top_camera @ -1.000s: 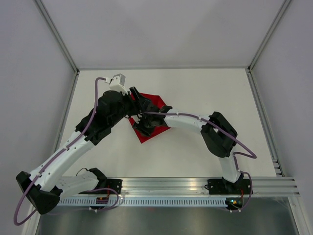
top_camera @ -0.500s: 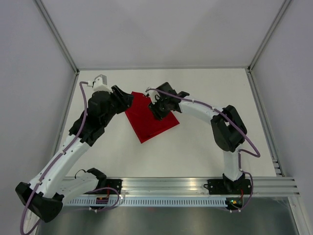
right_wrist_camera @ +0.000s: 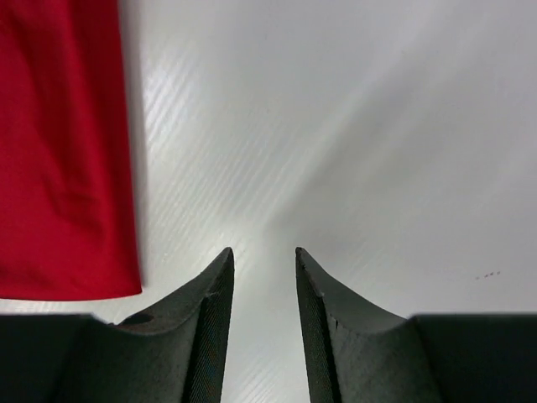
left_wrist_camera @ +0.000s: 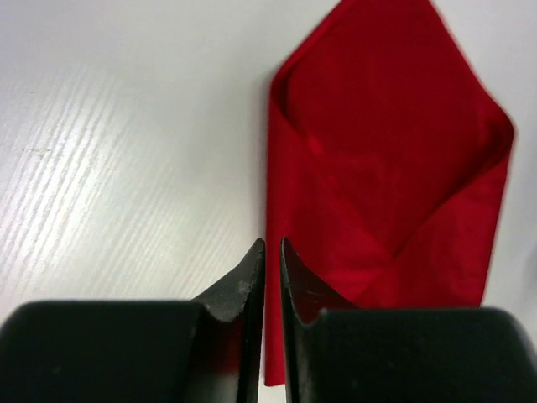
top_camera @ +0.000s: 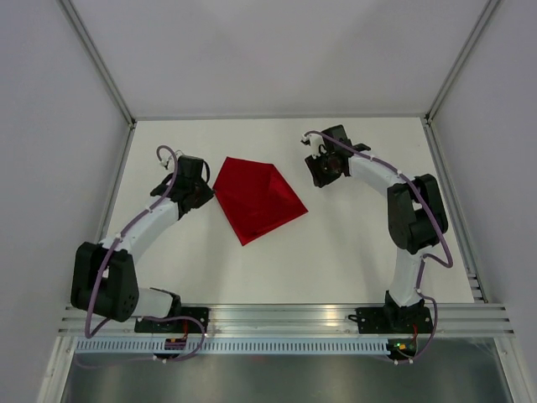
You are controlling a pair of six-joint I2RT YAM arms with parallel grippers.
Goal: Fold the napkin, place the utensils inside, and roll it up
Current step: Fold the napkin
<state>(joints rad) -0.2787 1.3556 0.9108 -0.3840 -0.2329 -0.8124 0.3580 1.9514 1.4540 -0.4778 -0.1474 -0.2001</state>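
Napkin, deep red, lies folded flat mid-bench btwn the two arms. It makes a kite-like shape w/ its sharpest corner pointing at the near edge, and the long axis runs approx near-to-far, slightly tilted. Left pincer sits just beside the cloth's left edge, tips low over that edge. Its jaws are closed to a thin slit w/ nothing gripped; can't tell if it touches the cloth. Farther back, right pincer is over bare bench, apart from the napkin's right side, jaws a small way apart and empty.
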